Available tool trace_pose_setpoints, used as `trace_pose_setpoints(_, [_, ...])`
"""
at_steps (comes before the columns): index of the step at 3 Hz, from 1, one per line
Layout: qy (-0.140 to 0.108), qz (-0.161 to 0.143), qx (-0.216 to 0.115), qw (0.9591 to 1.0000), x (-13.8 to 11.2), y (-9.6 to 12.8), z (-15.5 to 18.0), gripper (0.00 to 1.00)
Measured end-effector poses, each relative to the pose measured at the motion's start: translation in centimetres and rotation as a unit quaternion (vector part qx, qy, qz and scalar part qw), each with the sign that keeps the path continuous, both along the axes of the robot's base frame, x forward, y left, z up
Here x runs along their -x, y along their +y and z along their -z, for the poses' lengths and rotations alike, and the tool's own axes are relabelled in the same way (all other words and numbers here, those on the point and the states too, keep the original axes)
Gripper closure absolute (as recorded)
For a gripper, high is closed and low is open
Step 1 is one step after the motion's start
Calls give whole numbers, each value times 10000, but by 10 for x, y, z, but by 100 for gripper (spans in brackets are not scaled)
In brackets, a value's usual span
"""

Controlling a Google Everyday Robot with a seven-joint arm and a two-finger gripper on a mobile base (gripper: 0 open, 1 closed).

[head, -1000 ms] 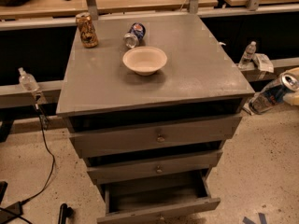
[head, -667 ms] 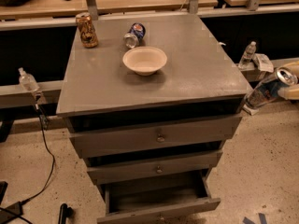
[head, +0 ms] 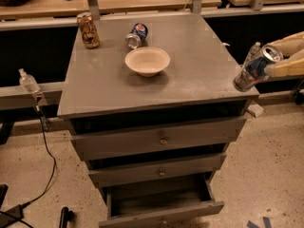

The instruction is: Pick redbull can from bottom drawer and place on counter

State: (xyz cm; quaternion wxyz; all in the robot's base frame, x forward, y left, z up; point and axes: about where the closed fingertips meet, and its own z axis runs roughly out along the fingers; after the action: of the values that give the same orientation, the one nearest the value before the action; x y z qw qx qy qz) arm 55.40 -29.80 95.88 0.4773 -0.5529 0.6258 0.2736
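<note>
Redbull can (head: 254, 69), gripped in the gripper (head: 271, 57), hangs at the counter's (head: 190, 56) right front corner, top leaning outward from it.

The can (head: 255, 68), slim, blue and silver with a silver top, is tilted with its top towards 2 o'clock. It is at the 3 o'clock edge of the counter (head: 190, 56), its base over the near right corner. The gripper (head: 270, 58) clasps its upper end from 3 o'clock. The counter is flat, grey and matte. At 6 o'clock, the bottom drawer (head: 161, 201) stands pulled open.
</note>
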Motion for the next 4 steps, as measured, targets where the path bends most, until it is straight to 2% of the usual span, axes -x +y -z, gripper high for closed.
trace_pose_setpoints(1, [263, -132, -43, 9996, -22, 28, -1, 100])
trace_pose_setpoints(2, [434, -50, -81, 9990, -36, 42, 2, 100])
trace_pose_setpoints(3, [575, 38, 186, 9982, -46, 53, 9, 100])
trace_pose_setpoints(4, [775, 206, 518, 9954, -56, 58, 20, 100])
